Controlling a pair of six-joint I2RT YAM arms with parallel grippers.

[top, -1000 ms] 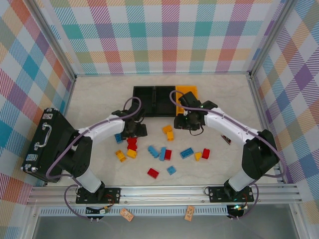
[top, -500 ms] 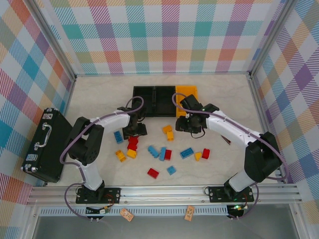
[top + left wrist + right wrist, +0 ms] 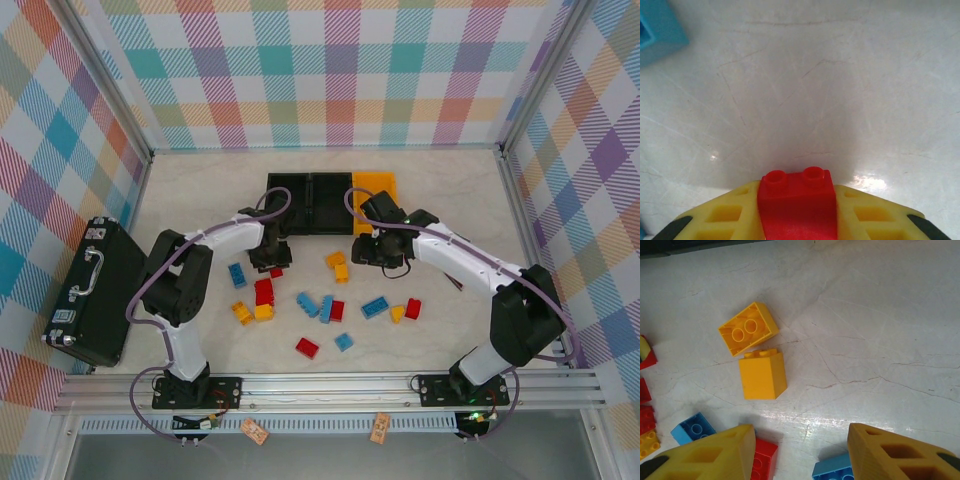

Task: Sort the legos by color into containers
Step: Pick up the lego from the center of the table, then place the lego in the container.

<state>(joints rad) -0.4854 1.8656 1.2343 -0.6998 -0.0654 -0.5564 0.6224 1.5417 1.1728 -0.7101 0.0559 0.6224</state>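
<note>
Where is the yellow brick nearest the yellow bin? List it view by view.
Top external: yellow brick, just right of picture centre.
Right wrist: same brick, upper left, tilted, round holes showing.
Shared landmark: second yellow brick right beside it.

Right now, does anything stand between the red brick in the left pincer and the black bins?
Nothing visible does. The left pincer is shut on the red brick just short of the black bins, with bare table between them. The loose bricks lie on the near side, away from that path.

Bright even light, soft shadows — slight glare
</note>
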